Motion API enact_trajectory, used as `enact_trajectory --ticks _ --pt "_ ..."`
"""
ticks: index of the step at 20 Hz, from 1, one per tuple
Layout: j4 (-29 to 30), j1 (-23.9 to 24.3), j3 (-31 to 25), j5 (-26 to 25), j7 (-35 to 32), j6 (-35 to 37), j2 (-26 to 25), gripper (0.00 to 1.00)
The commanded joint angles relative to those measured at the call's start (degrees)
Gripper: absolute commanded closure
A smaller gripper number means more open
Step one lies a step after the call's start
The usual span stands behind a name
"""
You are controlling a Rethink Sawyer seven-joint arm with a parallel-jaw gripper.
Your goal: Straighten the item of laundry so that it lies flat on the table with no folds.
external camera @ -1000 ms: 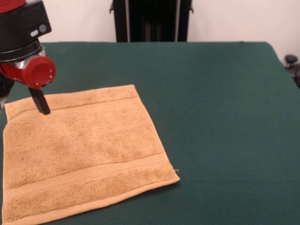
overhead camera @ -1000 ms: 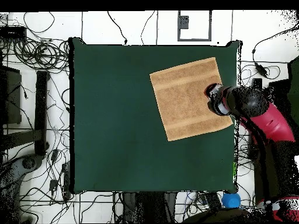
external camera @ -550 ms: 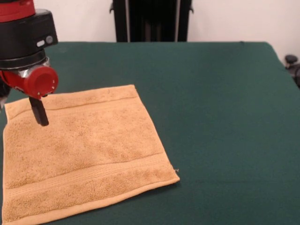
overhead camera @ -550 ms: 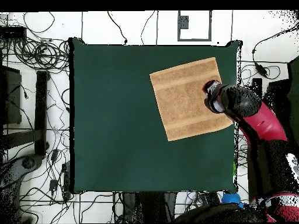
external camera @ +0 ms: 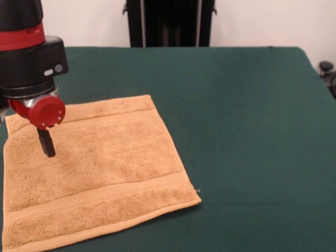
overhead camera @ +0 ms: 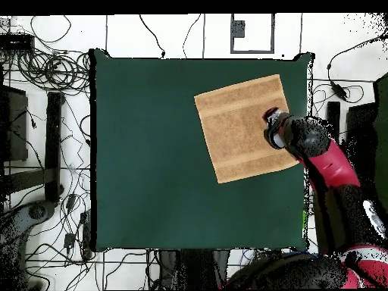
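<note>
The towel (external camera: pixel 92 170) lies spread out on the green table (external camera: pixel 247 121), at the left of the front view and just inside its left edge, with only the near left corner reaching the bottom edge. From overhead the towel (overhead camera: pixel 241 127) sits in the table's (overhead camera: pixel 151 151) upper right part, close to the right edge, and is turned a little out of line with the table's sides. It looks flat, with no folded-over corner: 1 woven band crosses it near the front hem and another runs just inside the far hem, and a tiny pale thread or tag sticks out at the front right corner. The red and black arm (external camera: pixel 29 58) comes down over the towel's far left part. Below its round red end cap, only 1 dark finger shows in the front view, so I cannot tell whether the fingers (external camera: pixel 46 144) are wide or narrow; its tip stands at or just above the pile, and contact cannot be judged. In the overhead view the gripper (overhead camera: pixel 274 130) is over the towel's right edge, and the arm's body hides the fingers there.
</note>
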State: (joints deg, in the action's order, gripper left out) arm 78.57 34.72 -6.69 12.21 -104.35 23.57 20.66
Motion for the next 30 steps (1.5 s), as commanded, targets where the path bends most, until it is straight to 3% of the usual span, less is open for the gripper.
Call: enact_trajectory --ticks 1,13,23,28,30 --pt "8.67 -2.54 -6.24 4.99 -14.83 -3.36 -4.43 1.0" --pt "14.39 0.29 -13.64 14.41 -15.32 -1.34 -3.09 1.0" --pt "15.54 -1.93 -11.84 18.56 -15.76 -0.58 -2.5 1.0" --pt "15.42 -2.87 -10.74 22.87 -19.23 6.1 -2.72 1.0" --pt "14.92 -1.99 -11.18 23.45 -17.51 7.22 -3.89 1.0"
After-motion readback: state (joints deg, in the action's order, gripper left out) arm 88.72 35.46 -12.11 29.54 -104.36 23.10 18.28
